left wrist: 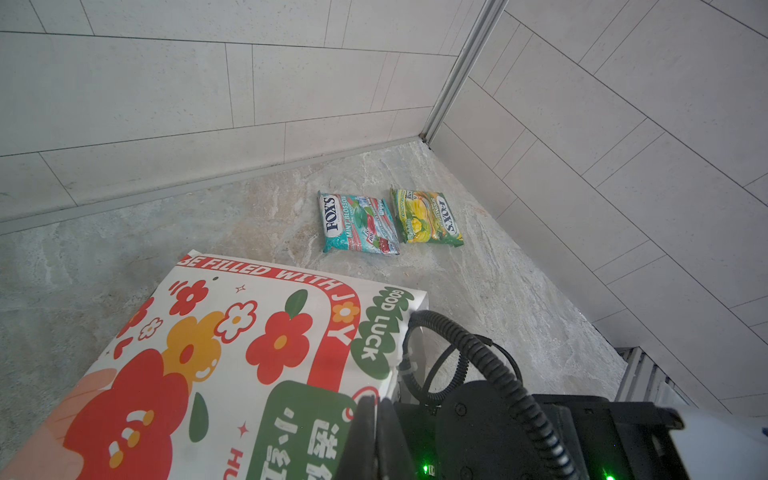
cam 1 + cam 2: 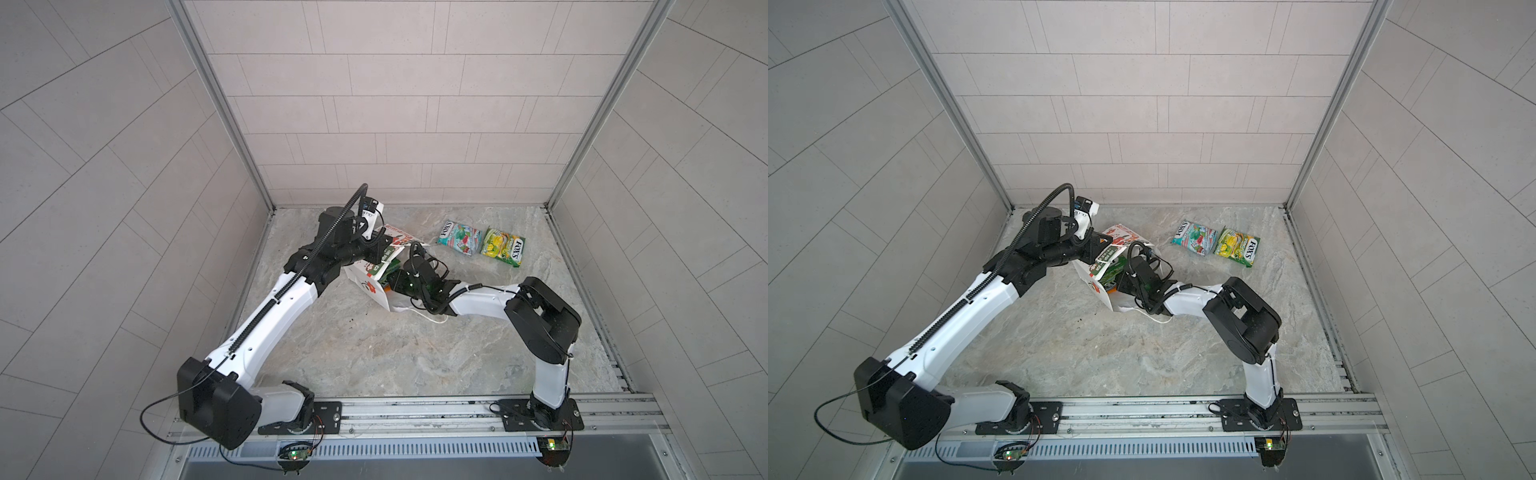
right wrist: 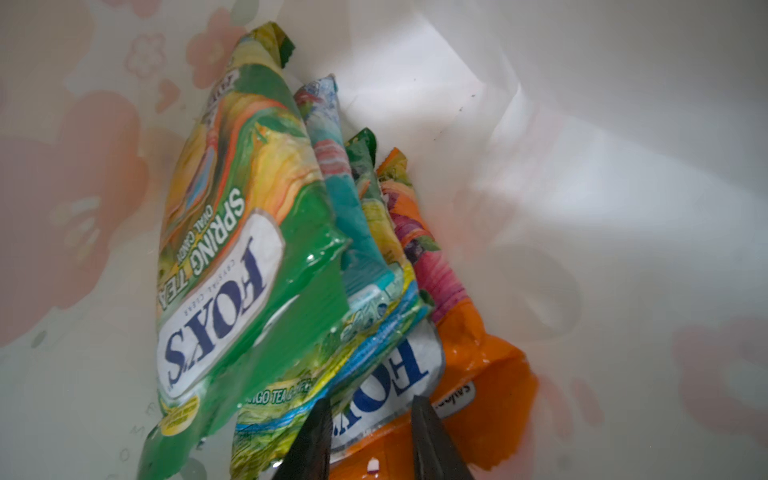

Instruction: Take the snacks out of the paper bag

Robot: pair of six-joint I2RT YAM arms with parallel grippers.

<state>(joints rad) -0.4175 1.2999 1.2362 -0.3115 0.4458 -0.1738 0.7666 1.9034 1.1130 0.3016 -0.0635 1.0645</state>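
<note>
Snacks are coming out of the paper bag [image 2: 368, 284] one by one, and the job looks partly done. Two are lying out on the counter [image 2: 374, 357] near the far right corner: a teal-red packet [image 2: 459, 237] and a green-yellow packet [image 2: 502, 246], just beside each other.

The paper bag is lying on its side in the middle of the counter, with its mouth facing the right arm. The left gripper [image 1: 376, 405] is reaching over the bag, and its jaws are pinching tight on the bag's upper edge by the mouth.

The right gripper [image 3: 370, 401] is poking deep inside the bag. Four packets are leaning together in there, with a green Spring Tea packet [image 3: 249, 257] at one side and an orange packet [image 3: 478, 357] at the other. The jaws are standing one on each side of the orange packet's near end. I cannot tell if they are squeezing it yet.

So the step in hand looks like grabbing another snack. Next, the jaws need to be closing firmly on that shiny end, since it looks slippery. One jaw is sitting close to the neighbour packet and might catch it too. Then the arm needs to be pulling straight back out of the mouth while the left jaws are holding the bag.
</note>
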